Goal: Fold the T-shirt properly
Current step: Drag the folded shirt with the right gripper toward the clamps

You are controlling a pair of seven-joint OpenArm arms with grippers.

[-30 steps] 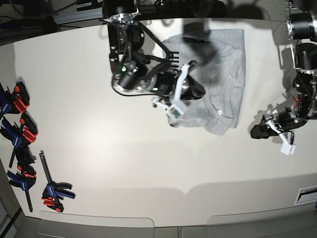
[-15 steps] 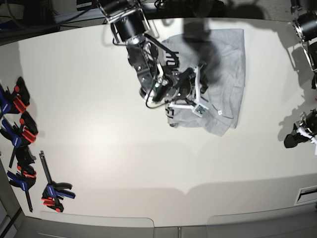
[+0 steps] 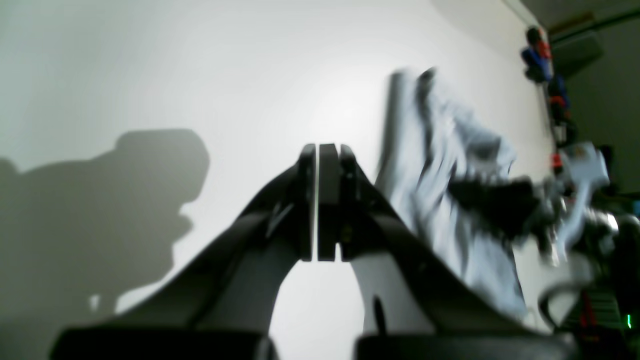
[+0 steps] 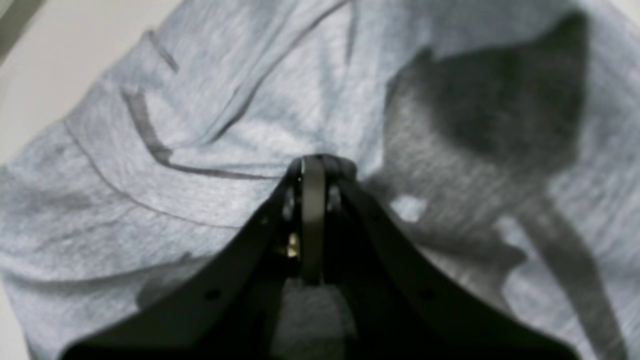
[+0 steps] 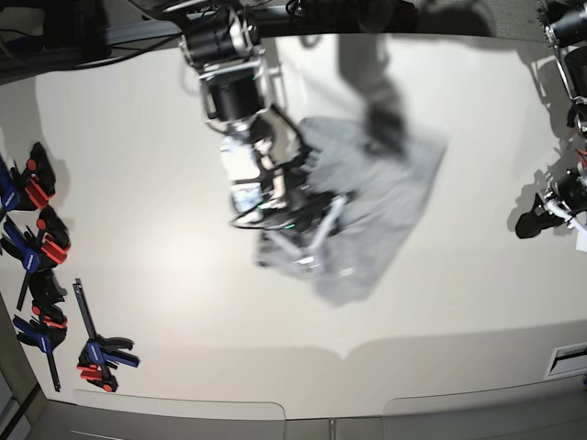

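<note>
White tbl [image 5: 165,321], crumpled soft grey T-shirt [image 5: 371,215].

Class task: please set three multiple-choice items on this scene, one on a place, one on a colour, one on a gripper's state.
1. Where is the right gripper?
A) Over the clamps
B) At the shirt
C) Off the table

2. What colour is the shirt?
A) Grey
B) Red
C) Yellow

3. How does the left gripper stand?
A) Wide open
B) Clamped on the shirt
C) Shut, beside the shirt

Key:
1 B: the right gripper is against the folds of the shirt.
2 A: its cloth shows grey.
3 C: the left gripper's fingertips meet, with bare table around them.
</note>
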